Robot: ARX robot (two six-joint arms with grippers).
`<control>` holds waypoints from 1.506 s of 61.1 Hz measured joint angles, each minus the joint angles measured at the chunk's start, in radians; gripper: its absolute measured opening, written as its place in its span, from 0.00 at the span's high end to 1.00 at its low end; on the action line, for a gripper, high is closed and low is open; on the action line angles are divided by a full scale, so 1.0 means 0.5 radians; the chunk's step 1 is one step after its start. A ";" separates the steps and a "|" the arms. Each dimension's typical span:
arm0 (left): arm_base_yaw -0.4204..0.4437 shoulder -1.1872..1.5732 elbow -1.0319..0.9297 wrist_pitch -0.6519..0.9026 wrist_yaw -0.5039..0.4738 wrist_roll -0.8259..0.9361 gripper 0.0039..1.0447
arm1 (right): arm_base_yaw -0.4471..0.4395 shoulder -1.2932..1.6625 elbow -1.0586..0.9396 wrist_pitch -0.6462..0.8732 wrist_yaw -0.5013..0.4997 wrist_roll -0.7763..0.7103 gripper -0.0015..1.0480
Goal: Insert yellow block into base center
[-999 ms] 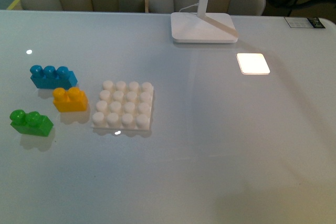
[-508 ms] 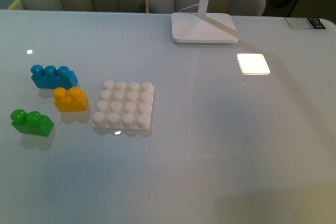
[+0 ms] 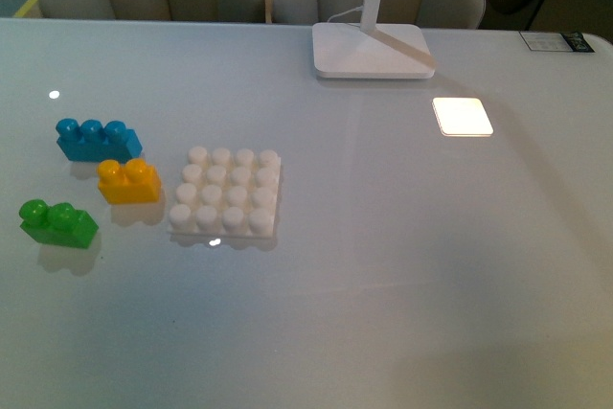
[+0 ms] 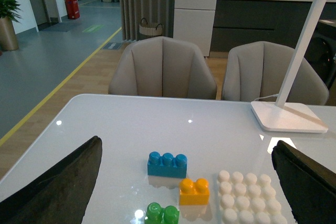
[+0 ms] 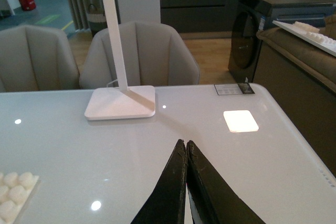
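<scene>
Counter (image 3: 402, 265): smooth, glossy and pale grey-white; it is reflecting a bright square patch of light (image 3: 462, 116) on the far right.
Yellow block (image 3: 128, 181): glossy yellow-orange plastic, a short rectangular brick with two round studs on top. It is sitting upright on the left of the counter, just left of the base with a narrow gap between them.
Base (image 3: 226, 194): a flat square plate of matt white plastic with a four-by-four grid of round studs. It is lying flat, and all sixteen studs are showing bare.
Blue brick (image 3: 96, 139): shiny plastic with three studs, standing just beyond the yellow block on its far left. Contact between the two cannot be told.
Green brick (image 3: 57, 223): shiny plastic with two studs, standing apart on the near left of the yellow block.
Lamp foot (image 3: 372, 50): a flat white rectangular slab with rounded corners, resting at the far edge with a slim white stem rising from it.
Left claw (image 4: 186, 144): its dark, matt, wedge-shaped fingers are standing wide apart and holding nothing.
Right claw (image 5: 186, 142): its dark tapered fingers are pressing tip to tip, with nothing between them.
Change: the bricks, base and lamp foot are staying in place. The dark background beyond the far right corner is showing the same outline as one second ago.
</scene>
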 joint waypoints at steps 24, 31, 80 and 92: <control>0.000 0.000 0.000 0.000 0.000 0.000 0.07 | -0.002 -0.612 -0.023 -0.544 0.000 -0.001 0.98; 0.000 0.000 0.000 0.000 0.000 0.000 0.07 | -0.002 -0.757 -0.023 -0.682 0.000 -0.001 0.98; 0.000 0.000 0.000 0.000 0.000 0.000 0.07 | -0.002 -1.537 -0.023 -1.519 0.002 0.000 0.98; 0.000 0.000 0.000 0.000 0.000 0.000 0.07 | -0.002 -1.640 -0.023 -1.566 0.000 -0.001 0.98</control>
